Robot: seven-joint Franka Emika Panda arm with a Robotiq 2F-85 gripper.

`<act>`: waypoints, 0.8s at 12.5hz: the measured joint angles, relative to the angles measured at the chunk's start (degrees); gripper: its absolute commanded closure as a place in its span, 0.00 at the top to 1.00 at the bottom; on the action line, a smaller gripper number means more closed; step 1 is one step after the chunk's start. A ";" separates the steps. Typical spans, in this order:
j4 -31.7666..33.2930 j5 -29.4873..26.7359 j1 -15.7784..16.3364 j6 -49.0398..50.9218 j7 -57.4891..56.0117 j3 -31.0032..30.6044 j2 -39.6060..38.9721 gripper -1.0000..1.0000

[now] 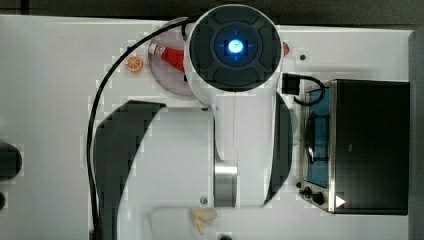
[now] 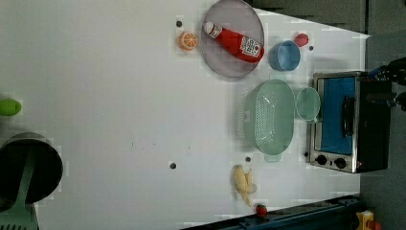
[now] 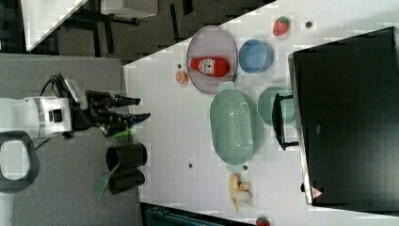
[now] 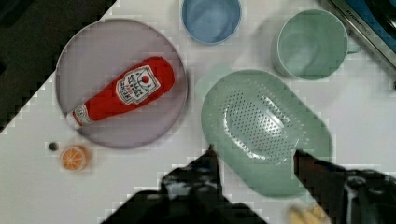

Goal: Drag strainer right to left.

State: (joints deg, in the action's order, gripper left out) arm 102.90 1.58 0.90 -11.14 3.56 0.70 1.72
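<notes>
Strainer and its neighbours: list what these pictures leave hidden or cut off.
- Top view: the arm covers the strainer entirely, and most of the grey plate and ketchup bottle.
- Right view: the oven's handle crosses the green cup.
- Wrist view: the open gripper masks the strainer's near rim; the frame edge cuts the blue bowl.
- Left view: the strainer may touch the cup; unclear.
</notes>
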 measured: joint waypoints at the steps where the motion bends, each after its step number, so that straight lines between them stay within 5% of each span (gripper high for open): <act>1: 5.93 0.22 -0.03 5.02 0.00 0.50 5.39 0.80; 3: 14.94 2.31 -0.47 14.17 0.00 1.87 17.80 1.00; 5: 15.39 3.12 -1.67 13.55 0.00 3.95 25.71 1.00; 10: 11.64 1.10 -4.06 6.20 0.48 2.43 22.99 1.00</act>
State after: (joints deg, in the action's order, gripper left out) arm 114.54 2.67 -3.16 -4.94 4.04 3.13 24.70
